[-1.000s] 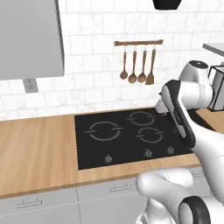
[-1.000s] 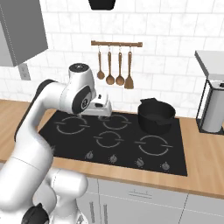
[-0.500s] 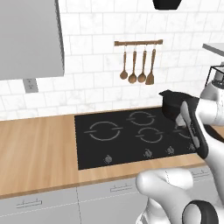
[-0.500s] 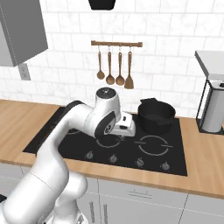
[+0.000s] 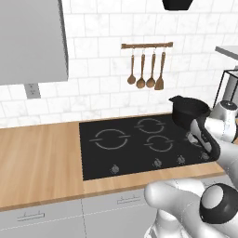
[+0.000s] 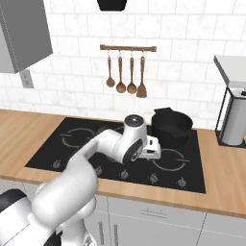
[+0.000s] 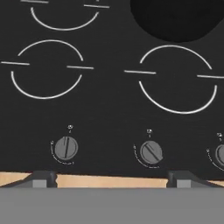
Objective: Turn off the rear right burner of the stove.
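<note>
While your pincer (image 7: 109, 178) hovers spread and empty above the knob row, the stove (image 6: 81, 153) lies sunk in the table (image 6: 226, 178). You're mid-approach: next, pick the rear-right burner's knob, possibly the slanted knob (image 7: 151, 152), and descend.

A home kitchen. A black glass stove (image 6: 72, 144) is set into a wooden counter (image 5: 37, 162) with grey drawers (image 5: 42, 216) below, and a white tiled wall (image 6: 182, 62) rises behind it. On that wall, at twelve o'clock from the stove, wooden utensils (image 6: 126, 72) hang from a rail, and a black pot (image 6: 172, 127) sits on a rear burner.
</note>
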